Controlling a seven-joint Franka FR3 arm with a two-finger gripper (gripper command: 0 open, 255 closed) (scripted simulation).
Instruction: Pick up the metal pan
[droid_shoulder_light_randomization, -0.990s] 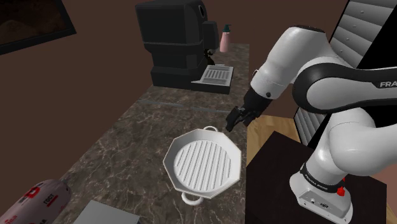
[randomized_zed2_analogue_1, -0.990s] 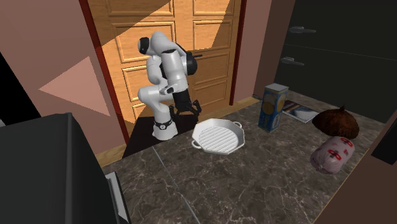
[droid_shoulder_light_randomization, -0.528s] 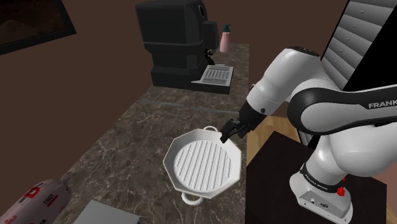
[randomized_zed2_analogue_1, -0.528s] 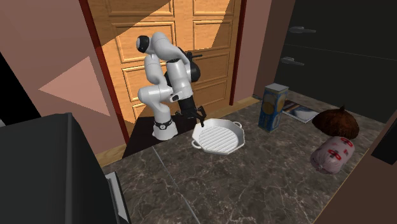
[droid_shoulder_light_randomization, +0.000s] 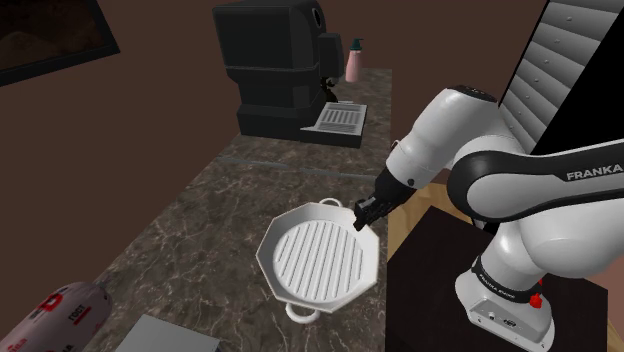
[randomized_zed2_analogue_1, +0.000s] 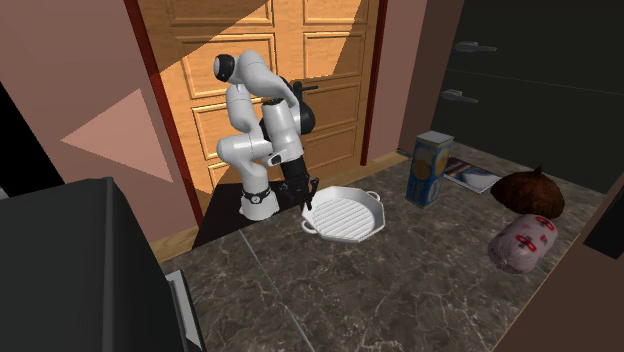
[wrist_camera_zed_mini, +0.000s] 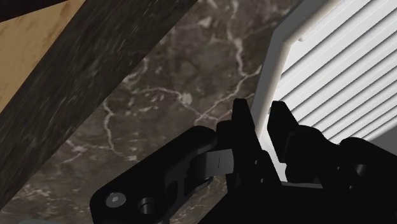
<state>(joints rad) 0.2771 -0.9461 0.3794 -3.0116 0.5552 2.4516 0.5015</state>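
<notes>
A white octagonal grill pan (droid_shoulder_light_randomization: 318, 260) with ridges and two loop handles lies flat on the dark marble counter (droid_shoulder_light_randomization: 200, 210), near the edge beside the stand. It also appears in the second exterior view, the pan (randomized_zed2_analogue_1: 343, 213). My black gripper (droid_shoulder_light_randomization: 362, 213) is down at the rim on the pan's stand side, close to one loop handle. In the wrist view the gripper (wrist_camera_zed_mini: 262, 118) has its two fingers either side of the pan's (wrist_camera_zed_mini: 343, 76) thin upright rim, which fills the narrow gap between them. From across the counter the gripper (randomized_zed2_analogue_1: 308, 198) touches the pan's edge.
A black coffee machine (droid_shoulder_light_randomization: 275, 65) with a grey drip tray (droid_shoulder_light_randomization: 337, 120) and a pink bottle (droid_shoulder_light_randomization: 354, 60) stand at the counter's far end. A red-white package (droid_shoulder_light_randomization: 60, 310) lies in the shoulder view's lower left. A blue box (randomized_zed2_analogue_1: 432, 167) and a brown lump (randomized_zed2_analogue_1: 528, 190) sit beyond the pan.
The arm has swung down and toward the pan. The gripper went from hanging above the counter's edge to sitting on the pan's rim. The pan has not moved.
</notes>
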